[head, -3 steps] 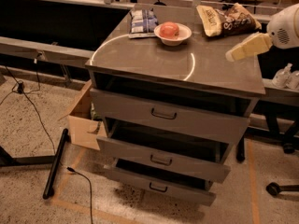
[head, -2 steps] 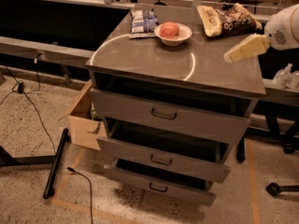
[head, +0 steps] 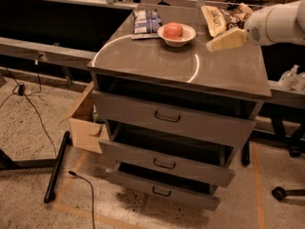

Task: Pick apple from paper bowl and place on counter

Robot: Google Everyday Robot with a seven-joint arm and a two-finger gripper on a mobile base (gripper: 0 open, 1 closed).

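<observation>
Camera view looks down on a grey drawer cabinet whose dark glossy top serves as the table (head: 157,63). The apple (head: 173,30) sits inside the paper bowl (head: 189,36), which stands toward the back of the table, near the middle. Just left of the bowl lies a blue-and-white snack packet (head: 146,22), its edge touching or nearly touching the rim. To the right of the bowl lies a yellow chip bag (head: 213,18), part of it darker and crumpled. Print shows on both packets, but none of it can be read. A bright ring of reflected light curves across the bare front part of the table.

All three drawers (head: 167,116) are pulled partly out, stepped forward from top to bottom. An open cardboard box (head: 85,123) stands on the floor against the cabinet's left side, and black cables (head: 38,113) trail over the speckled floor. Two pale bottles (head: 291,77) stand on a ledge at the right.

The white arm (head: 276,23) reaches in from the right edge, roughly level, angled slightly downward. Its yellowish gripper (head: 212,45) hovers above the table, right of the bowl and apart from it, in front of the chip bag. It carries nothing visible; whether it is open or closed cannot be told.
</observation>
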